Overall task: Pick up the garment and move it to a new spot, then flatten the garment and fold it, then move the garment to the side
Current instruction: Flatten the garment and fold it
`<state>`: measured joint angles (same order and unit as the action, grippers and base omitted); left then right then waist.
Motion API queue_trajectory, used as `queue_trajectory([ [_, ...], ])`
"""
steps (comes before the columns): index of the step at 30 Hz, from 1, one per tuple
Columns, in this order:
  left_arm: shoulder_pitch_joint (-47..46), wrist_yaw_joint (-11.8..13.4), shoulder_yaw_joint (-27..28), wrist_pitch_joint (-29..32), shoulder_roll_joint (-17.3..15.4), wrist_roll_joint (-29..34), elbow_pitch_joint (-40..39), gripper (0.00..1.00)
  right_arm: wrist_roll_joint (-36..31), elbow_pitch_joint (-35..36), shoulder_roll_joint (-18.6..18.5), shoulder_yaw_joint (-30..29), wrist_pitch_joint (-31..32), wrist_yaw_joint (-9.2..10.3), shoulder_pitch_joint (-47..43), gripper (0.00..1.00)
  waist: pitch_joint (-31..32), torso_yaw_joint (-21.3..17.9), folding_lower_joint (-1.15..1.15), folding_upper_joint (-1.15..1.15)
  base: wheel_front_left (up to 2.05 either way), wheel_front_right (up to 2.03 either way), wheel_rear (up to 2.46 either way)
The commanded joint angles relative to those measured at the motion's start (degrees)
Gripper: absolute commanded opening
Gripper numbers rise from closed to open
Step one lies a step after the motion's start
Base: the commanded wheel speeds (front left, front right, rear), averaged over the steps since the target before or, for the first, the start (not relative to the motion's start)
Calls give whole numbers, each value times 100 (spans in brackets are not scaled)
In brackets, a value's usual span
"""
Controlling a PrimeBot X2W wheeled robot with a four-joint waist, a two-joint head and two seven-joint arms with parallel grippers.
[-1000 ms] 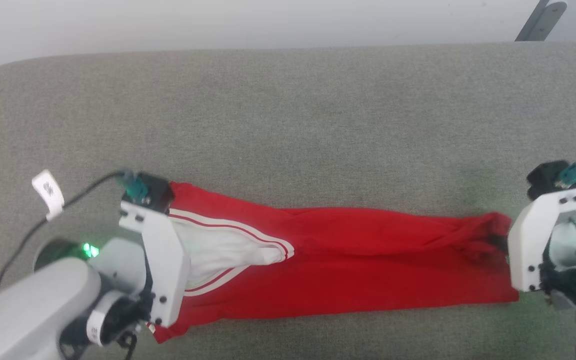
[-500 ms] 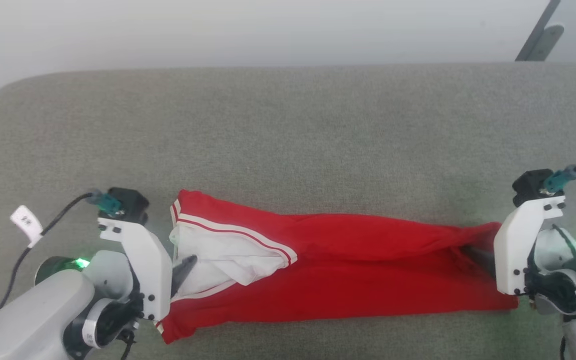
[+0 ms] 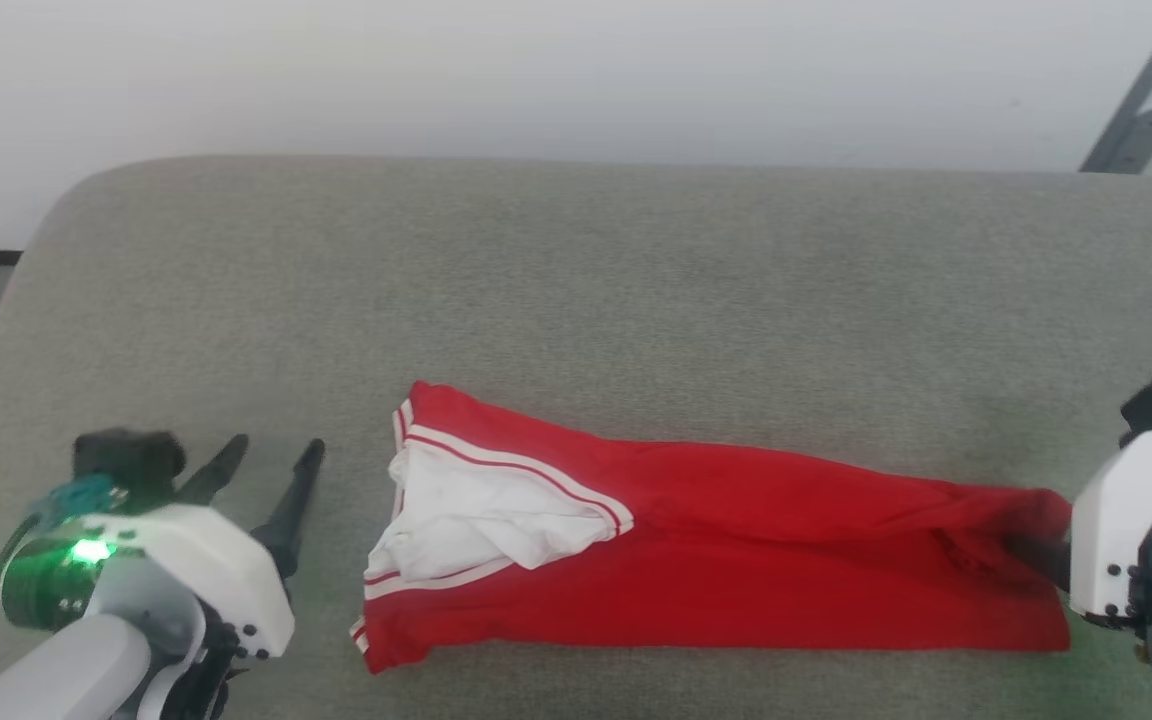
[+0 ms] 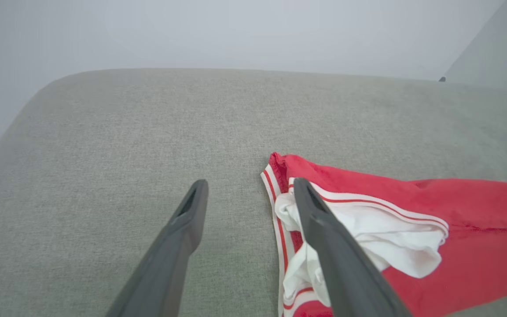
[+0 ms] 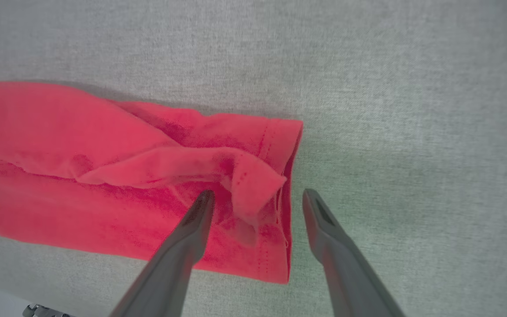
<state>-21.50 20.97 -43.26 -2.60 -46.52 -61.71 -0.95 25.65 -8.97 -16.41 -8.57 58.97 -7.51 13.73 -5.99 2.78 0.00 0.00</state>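
The red jersey (image 3: 736,570) is laid long on the grey cushion (image 3: 576,300).
The left gripper (image 3: 276,445) is held high beside its white sleeve, spread wide and empty; the right gripper (image 5: 258,193) is spread wide over its hem.

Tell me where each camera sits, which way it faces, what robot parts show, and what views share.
Head view: on the head, looking down at the grey cushion and garment; left claw lower left, right claw far right.
Left wrist view: along the open left claw toward the garment's white-sleeve end.
Right wrist view: down along the open right claw, astride the garment's hem.
Shared: the garment, in all three.
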Motion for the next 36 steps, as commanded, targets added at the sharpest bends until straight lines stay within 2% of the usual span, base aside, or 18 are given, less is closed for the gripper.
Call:
queue_trajectory([
  [1,187,36,133,-345,56,4,75,100,-36,-116,17,-87,74,5,-68,100,-4,104,0,0,0,0,0],
  [3,361,59,286,-749,121,-17,176,100,-37,-254,54,-189,73,5,-56,100,-17,170,0,0,0,0,0],
  [7,567,42,471,-1094,210,70,290,100,10,-583,18,-217,6,5,4,100,-42,263,0,0,0,0,0],
  [10,773,-9,693,-1227,311,225,414,100,90,-966,-22,-95,-112,4,104,100,-68,346,0,0,0,0,0],
  [14,1029,-155,1297,-1263,616,521,484,100,381,-1471,26,282,-227,2,201,100,-101,439,0,0,0,0,0],
  [15,1130,-225,1445,-1257,728,622,491,100,457,-1556,4,405,-292,2,226,40,-111,463,0,0,0,0,0],
  [16,1232,-288,1587,-1259,807,753,522,100,568,-1619,-7,520,-323,1,245,0,-116,479,0,0,0,0,0],
  [25,1740,-886,2597,-1262,1504,1385,690,100,1323,-1736,-416,982,-597,3,496,0,-140,460,0,0,0,0,0],
  [32,1890,-1206,2991,-1263,1794,1658,797,100,1478,-1835,-916,786,-901,7,653,0,-182,266,0,0,0,0,0],
  [36,1903,-1285,3115,-1263,1907,1805,824,100,1485,-2081,-1178,576,-1024,7,784,0,-218,143,0,0,0,0,0],
])
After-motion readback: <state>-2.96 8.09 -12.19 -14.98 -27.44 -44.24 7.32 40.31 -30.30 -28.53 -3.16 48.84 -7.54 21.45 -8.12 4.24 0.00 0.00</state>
